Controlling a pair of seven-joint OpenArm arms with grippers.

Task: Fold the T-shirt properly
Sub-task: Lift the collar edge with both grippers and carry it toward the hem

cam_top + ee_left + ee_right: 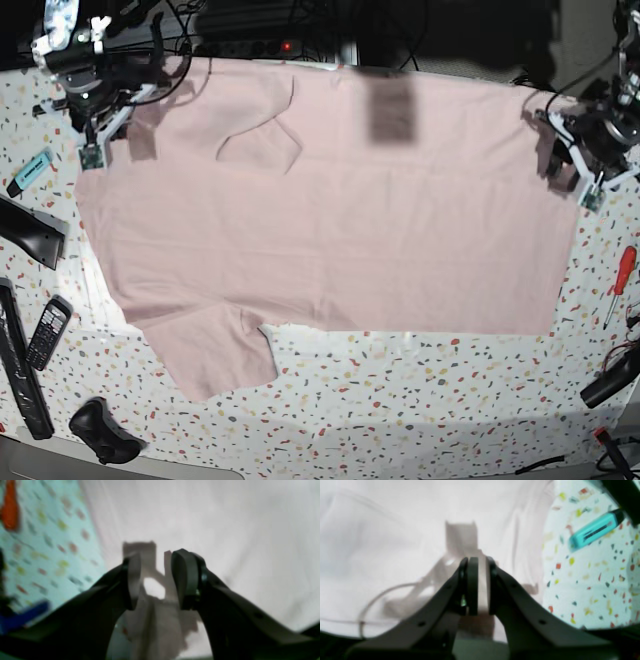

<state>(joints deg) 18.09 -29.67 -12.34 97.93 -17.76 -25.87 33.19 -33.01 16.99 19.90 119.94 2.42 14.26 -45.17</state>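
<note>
Right gripper [93, 150] sits at the far-left corner of the T-shirt [330, 230], jaws nearly together with a strip of pink cloth showing between them (not pinching it, by the wrist view); teal marker [30, 171] just beside; the shirt lies spread flat across the speckled table [400, 400], plain side up; left gripper [590, 195] at its right edge, jaws spread, holding nothing

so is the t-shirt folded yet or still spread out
Partly folded: the T-shirt lies flat on the table, top edge and one sleeve turned over.
</note>
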